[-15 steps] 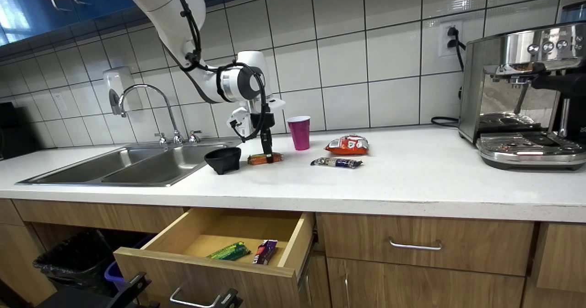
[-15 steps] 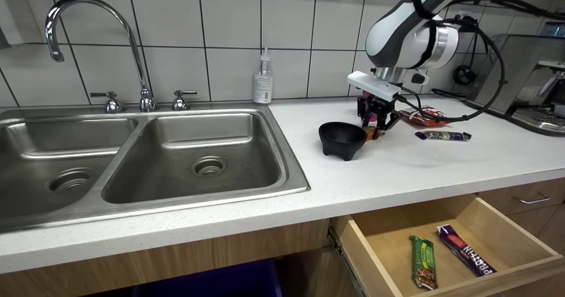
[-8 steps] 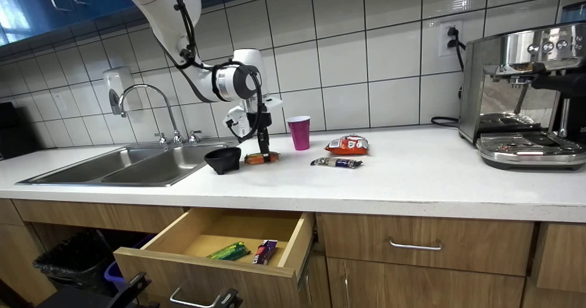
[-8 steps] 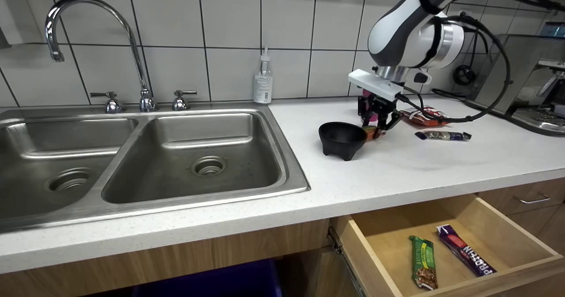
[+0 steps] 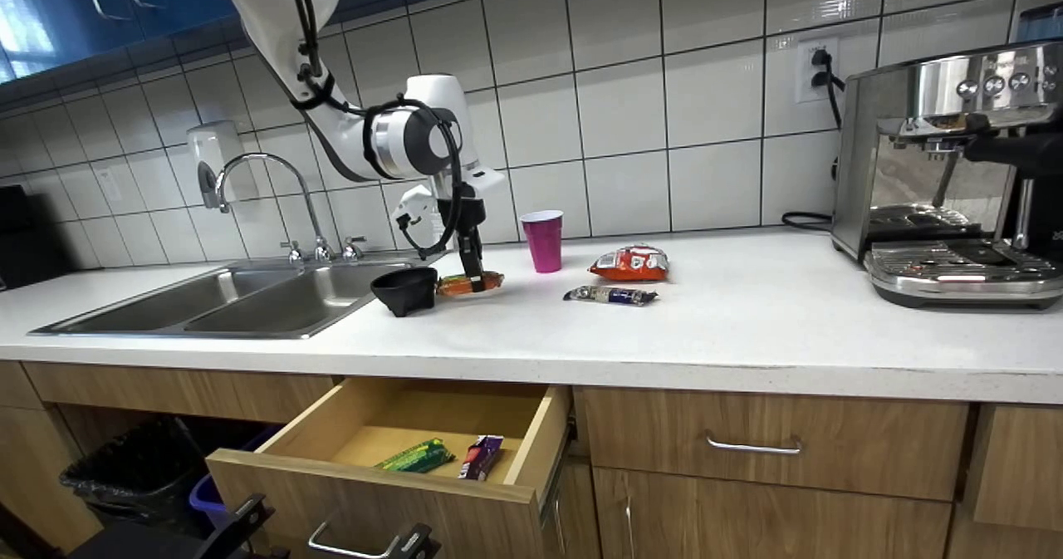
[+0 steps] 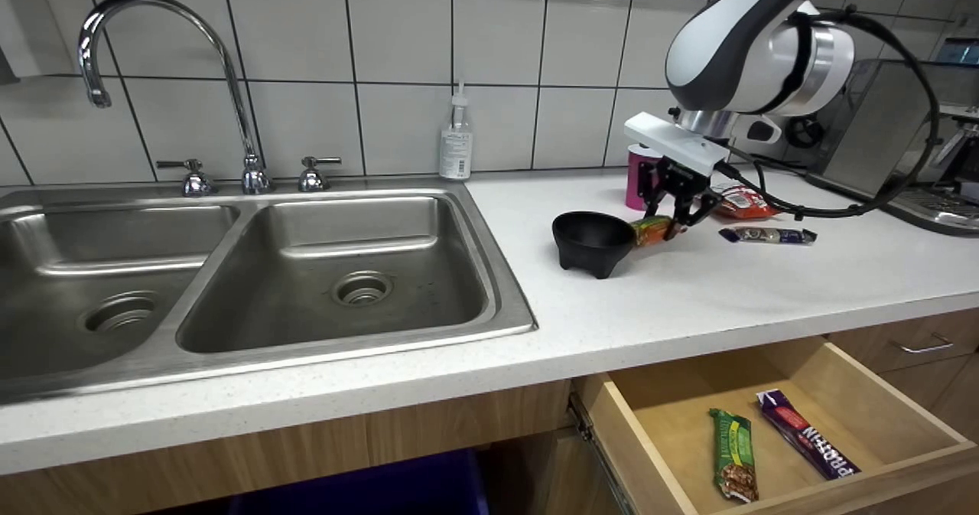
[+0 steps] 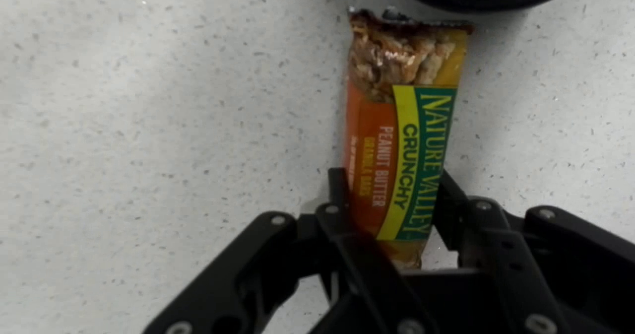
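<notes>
In an exterior view, the gripper holds an orange snack bar just beside a black bowl on the counter. A pink cup stands behind the gripper, a pump bottle near the steel sink. In the open drawer lie a green bar and a purple bar.

Your arm was white and dark grey, black cable strapped on; gripper was black, silver screws.

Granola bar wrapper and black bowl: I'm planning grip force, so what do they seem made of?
Granola bar wrapper: glossy, probably thin plastic film, judging by its bright glints. Black bowl: matte, perhaps plastic or stone; its dull, even surface leaves that open.
</notes>
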Controlling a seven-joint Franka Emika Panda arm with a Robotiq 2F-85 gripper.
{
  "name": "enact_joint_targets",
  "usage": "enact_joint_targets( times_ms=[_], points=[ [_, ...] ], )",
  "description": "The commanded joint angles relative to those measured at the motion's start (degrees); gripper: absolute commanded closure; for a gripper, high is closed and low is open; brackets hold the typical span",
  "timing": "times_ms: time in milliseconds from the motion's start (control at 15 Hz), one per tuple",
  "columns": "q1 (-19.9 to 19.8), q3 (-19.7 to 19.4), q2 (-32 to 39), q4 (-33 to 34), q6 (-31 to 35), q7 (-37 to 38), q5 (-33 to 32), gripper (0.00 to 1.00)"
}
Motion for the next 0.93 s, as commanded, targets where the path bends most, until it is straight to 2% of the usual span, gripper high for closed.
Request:
enact_joint_targets(
  times_ms=[0, 867],
  points=[
    [-1.3, 1.5, -6.9, -8.7, 3.0, -2.9, 1.0, 0.82],
    [-3.8, 2.7, -20.0, -27.4, 9.4, -13.1, 3.6, 0.82]
  ],
)
